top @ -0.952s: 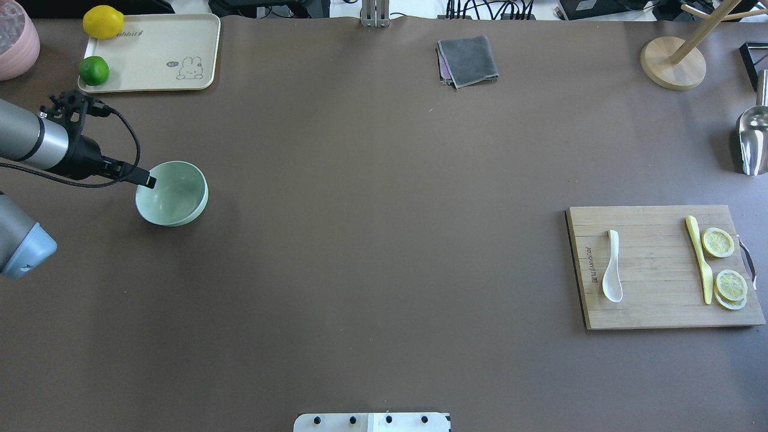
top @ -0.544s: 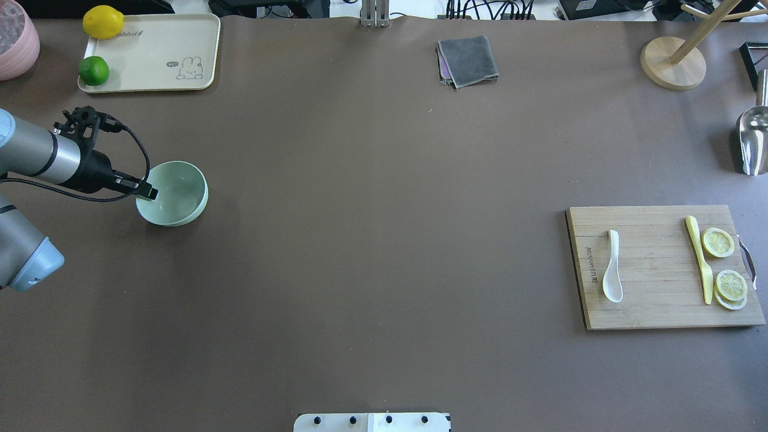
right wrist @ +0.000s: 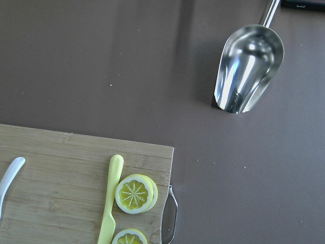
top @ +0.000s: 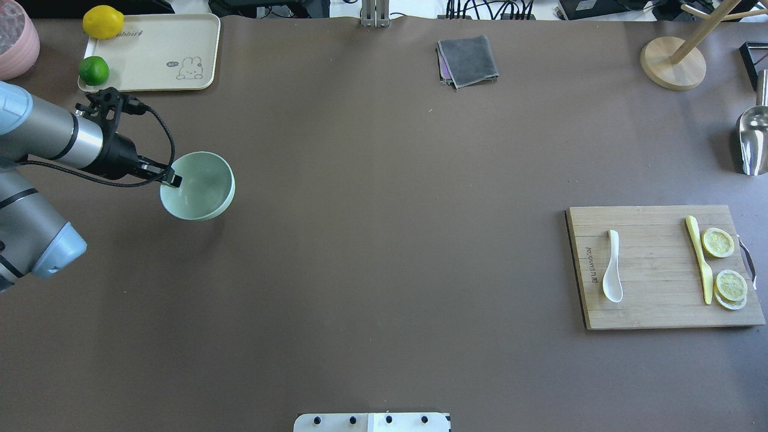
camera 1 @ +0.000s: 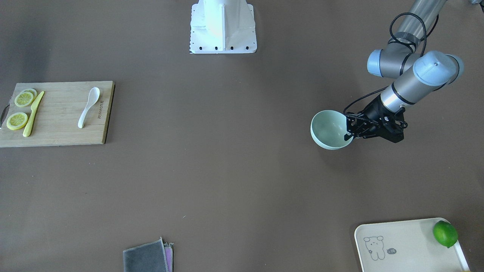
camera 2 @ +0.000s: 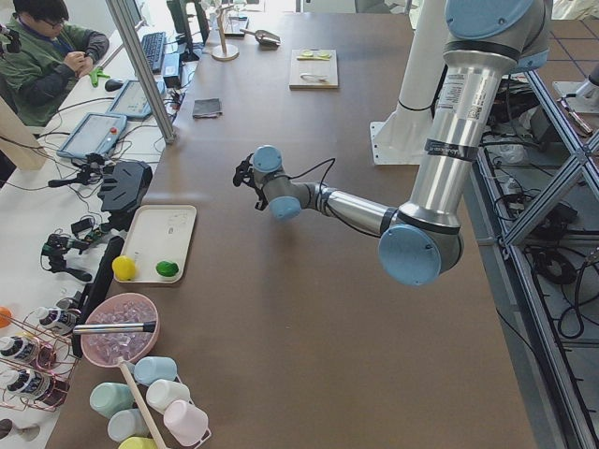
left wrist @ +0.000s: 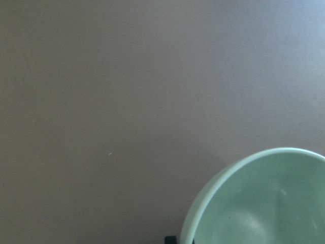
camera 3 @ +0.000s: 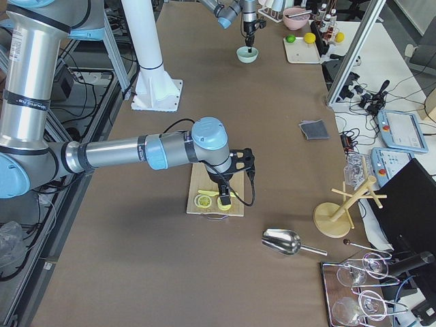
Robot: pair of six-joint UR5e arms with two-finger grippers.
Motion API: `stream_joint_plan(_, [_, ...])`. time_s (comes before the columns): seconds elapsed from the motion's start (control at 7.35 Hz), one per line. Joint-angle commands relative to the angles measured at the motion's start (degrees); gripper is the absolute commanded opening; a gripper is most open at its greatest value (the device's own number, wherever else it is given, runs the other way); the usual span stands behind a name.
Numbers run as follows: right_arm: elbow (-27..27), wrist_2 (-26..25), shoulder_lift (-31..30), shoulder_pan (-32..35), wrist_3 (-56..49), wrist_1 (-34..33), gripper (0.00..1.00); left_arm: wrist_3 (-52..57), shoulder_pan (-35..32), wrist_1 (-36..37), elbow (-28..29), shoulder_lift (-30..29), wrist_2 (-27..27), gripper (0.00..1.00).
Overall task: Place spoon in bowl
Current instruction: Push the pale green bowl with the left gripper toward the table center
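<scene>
The pale mint-green bowl (top: 204, 186) hangs a little above the table at the left, with its shadow below it. My left gripper (top: 173, 179) is shut on the bowl's near-left rim. They also show in the front view, the bowl (camera 1: 327, 128) and the gripper (camera 1: 348, 132). The left wrist view shows the bowl (left wrist: 264, 203) at lower right. The white spoon (top: 612, 267) lies on the wooden cutting board (top: 660, 312) at the right, scoop toward me. My right gripper (camera 3: 226, 194) hovers over the board in the exterior right view only; I cannot tell whether it is open or shut.
A yellow knife (top: 699, 258) and lemon slices (top: 718, 242) share the board. A cream tray (top: 162, 54) with a lime (top: 94, 70) and a lemon (top: 102, 21) is at the far left. A grey cloth (top: 468, 60), a wooden stand (top: 672, 63) and a metal scoop (top: 753, 141) lie farther back.
My left gripper has lifted the bowl and carried it to the right and slightly away from me. The spoon and board have not moved.
</scene>
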Motion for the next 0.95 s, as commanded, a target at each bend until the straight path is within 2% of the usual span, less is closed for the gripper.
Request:
stream_joint_plan(0.0, [0.00,0.14,-0.37,-0.02,0.16,-0.03,1.00,-10.70,4.35,7.30,-4.42,-7.46,0.67,0.00])
stream_joint_plan(0.27, [0.00,0.05,-0.54,-0.02,1.47,0.05,1.00,-13.38,14.71,16.76,-4.61,-14.57,13.28,0.00])
stream_joint_plan(0.41, [0.00,0.14,-0.54,-0.02,1.48,0.05,1.00,-13.56,18.50,19.95,-4.00,-16.79,17.51,0.00])
stream_joint_plan(0.54, [0.00,0.23,-0.54,-0.02,1.48,0.05,1.00,-15.21,20.19,20.16,-1.47,-18.99,19.47,0.00])
stream_joint_plan(0.82, [0.00,0.23,-0.46,-0.02,1.57,0.05,1.00,-15.32,20.91,20.08,1.62,-20.68,19.84,0.00])
